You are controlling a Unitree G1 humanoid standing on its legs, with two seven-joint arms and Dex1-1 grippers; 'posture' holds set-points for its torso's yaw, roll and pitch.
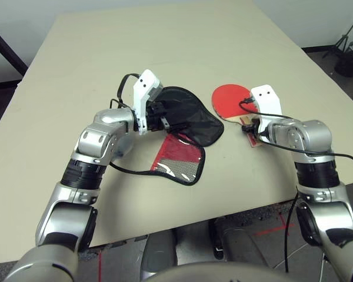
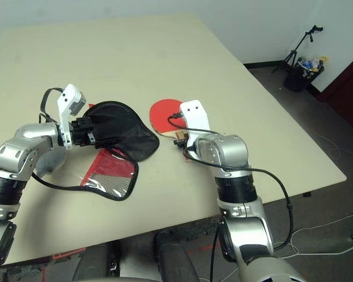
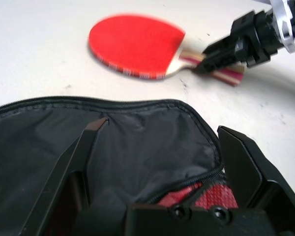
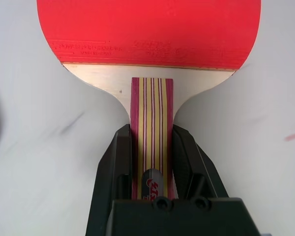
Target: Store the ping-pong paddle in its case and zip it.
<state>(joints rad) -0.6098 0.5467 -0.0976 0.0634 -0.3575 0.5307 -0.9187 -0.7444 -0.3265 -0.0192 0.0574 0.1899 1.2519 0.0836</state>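
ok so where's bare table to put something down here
Bare: the far half of the table beyond the case and ping-pong paddle, and the near strip before the case. Crowded: the middle, where the left gripper and right gripper work.

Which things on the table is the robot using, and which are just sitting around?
Being used:
- ping-pong paddle, lying on the table, its handle between the right gripper fingers
- case, unzipped, with the left gripper open at its black flap

Just sitting around:
- tripod and a bin of odds and ends on the floor beyond the table
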